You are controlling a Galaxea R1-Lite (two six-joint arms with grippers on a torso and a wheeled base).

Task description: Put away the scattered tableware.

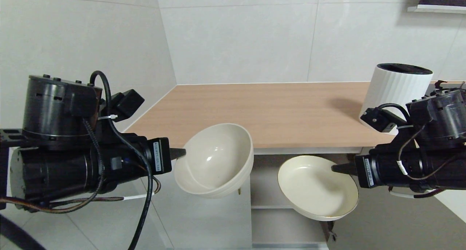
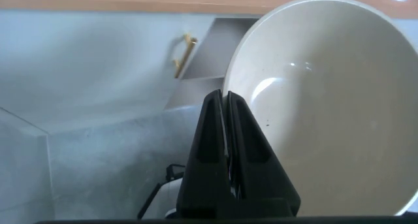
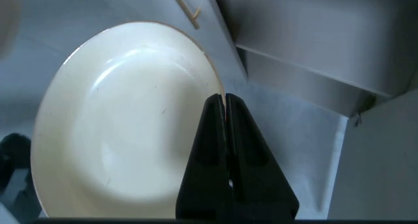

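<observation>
The left gripper [image 1: 178,153] is clamped on the rim of a cream bowl [image 1: 214,162], the right gripper [image 1: 336,167] likewise on a shallow plate [image 1: 315,186], both aloft before the counter [image 1: 273,111]; they look stiff, glazed and breakable, so rim pinches could slip

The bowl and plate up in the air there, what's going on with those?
The robot has a dish in each arm. Its left gripper is clamped on the rim of a tilted cream bowl, its right gripper on the rim of a shallow cream plate. Both hang in front of the wooden counter, resting on nothing. A white ribbed container stands on the counter at the right.
</observation>
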